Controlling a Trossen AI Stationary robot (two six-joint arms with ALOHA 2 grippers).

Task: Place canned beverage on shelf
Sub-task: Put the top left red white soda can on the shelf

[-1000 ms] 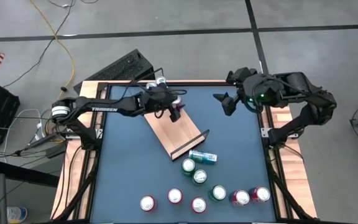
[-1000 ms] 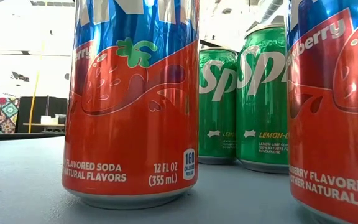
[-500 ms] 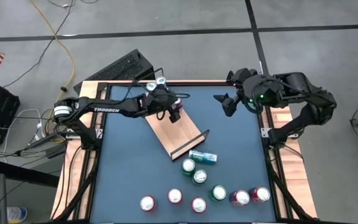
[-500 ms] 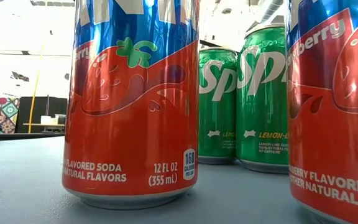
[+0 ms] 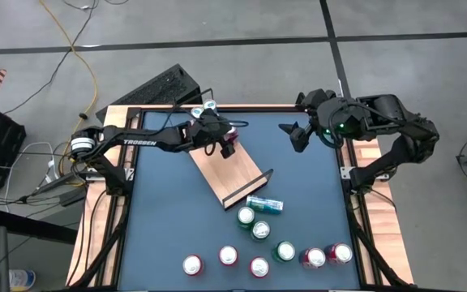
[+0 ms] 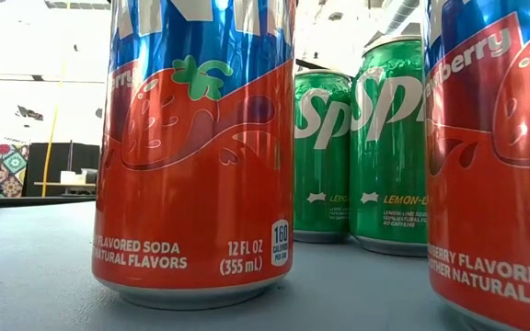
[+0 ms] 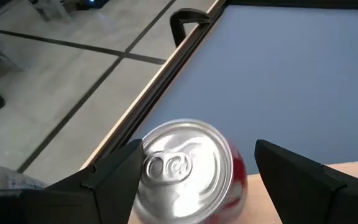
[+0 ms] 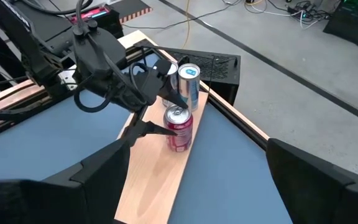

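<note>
At the far end of the light-wood shelf board [image 5: 227, 171], the left end effector [image 5: 227, 146] hangs over an upright red aluminium can [image 8: 179, 129]. Its two dark fingers [image 7: 101, 186] stand wide apart, one on each side of the can's silver top, and in the left wrist view the can fills the space between them, so it is gripped. That red can stands on the shelf's wood, and just beside it stands a second upright can, silver and blue [image 8: 188, 86], toward the tabletop's far edge. The shelf lies slantwise on the dark blue tabletop [image 5: 160, 219], with a thin black metal rail [image 5: 250, 188] at its nearer end. Just past that rail a green can [image 5: 264, 203] lies on its side. Nearer the front edge, red and green cans stand upright in a loose group. Off to the right, the right end effector [image 5: 293, 133] hovers above the tabletop's far right corner, fingers spread and empty.
</note>
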